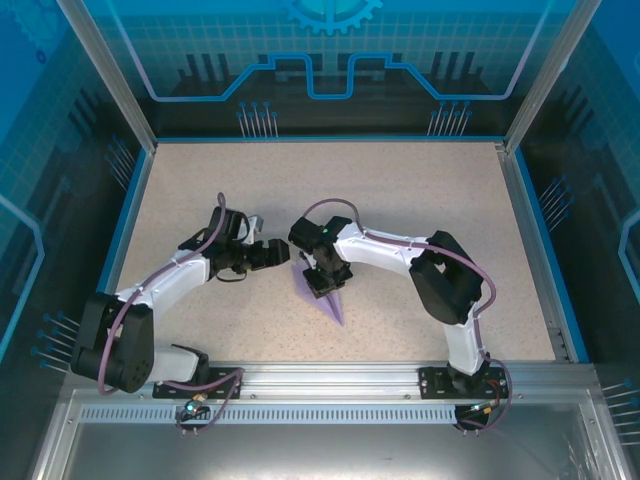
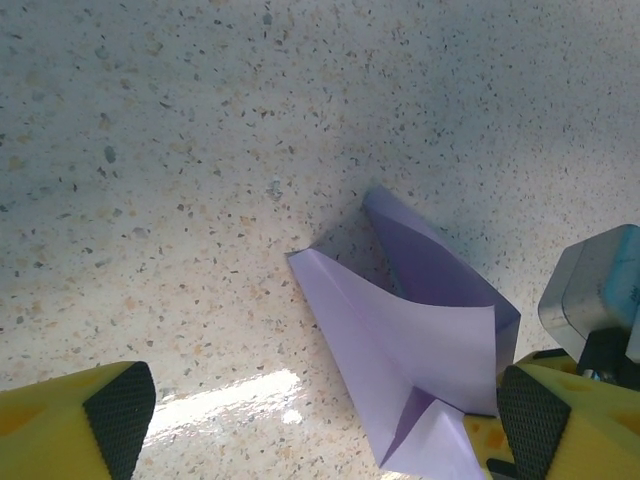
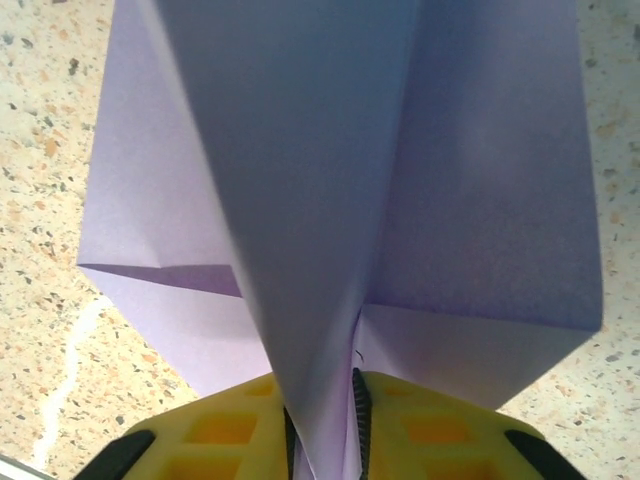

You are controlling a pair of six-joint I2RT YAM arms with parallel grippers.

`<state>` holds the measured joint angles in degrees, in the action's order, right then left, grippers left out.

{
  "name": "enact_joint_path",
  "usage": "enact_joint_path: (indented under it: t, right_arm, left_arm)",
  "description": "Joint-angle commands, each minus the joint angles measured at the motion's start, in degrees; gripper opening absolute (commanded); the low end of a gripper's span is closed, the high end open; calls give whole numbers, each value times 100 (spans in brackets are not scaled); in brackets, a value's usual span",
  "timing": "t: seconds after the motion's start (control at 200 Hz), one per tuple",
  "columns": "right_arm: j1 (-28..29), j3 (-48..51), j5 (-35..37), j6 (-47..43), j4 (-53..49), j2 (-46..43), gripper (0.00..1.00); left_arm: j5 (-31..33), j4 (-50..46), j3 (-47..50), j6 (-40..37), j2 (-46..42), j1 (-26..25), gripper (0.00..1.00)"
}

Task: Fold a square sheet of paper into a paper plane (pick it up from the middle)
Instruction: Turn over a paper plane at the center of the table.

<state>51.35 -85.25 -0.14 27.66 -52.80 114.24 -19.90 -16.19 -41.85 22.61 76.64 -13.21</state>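
The lavender paper plane lies on the speckled table with its nose toward the near edge. In the right wrist view its wings spread out flat. My right gripper stands over its middle. The plane's folded keel sits between the yellow fingers, and the jaws are parted a little around it. My left gripper is wide open just left of the plane. Its pads are far apart, with the plane lying near the right-hand pad and nothing gripped.
The right gripper's grey body shows close to my left gripper's right finger. The table is edged by a blue rim and metal posts. The two arms meet near the middle of the table.
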Motion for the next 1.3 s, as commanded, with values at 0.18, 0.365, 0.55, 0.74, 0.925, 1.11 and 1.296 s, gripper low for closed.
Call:
enact_joint_path:
  t: [0.18, 0.365, 0.55, 0.74, 0.925, 1.11, 1.296]
  right_arm:
    - [-187, 184, -19, -263, -80, -1138, 40]
    - [-717, 650, -565, -674, 133, -1946, 47]
    - [-1015, 1047, -1164, -776, 487, -2084, 48]
    - [-1084, 1467, -1606, -613, 1048, -1763, 47]
    - [-1190, 1699, -1736, -403, 1470, -1567, 45]
    - [-1307, 1803, -1373, -493, 1469, -1998, 45]
    - [-1678, 2060, -1282, -850, 1489, -2625, 46]
  left_arm:
    - [200, -304, -144, -54, -313, 56, 97]
    - [600, -470, -367, -157, -374, 56, 98]
    - [697, -538, -508, -209, -308, 56, 98]
    - [478, -468, -491, -120, -333, 34, 98]
    - [334, -340, -412, -42, -195, -126, 98]
    - [328, -212, -419, 16, 26, -322, 98]
    - [535, -384, -532, -163, -86, -353, 98]
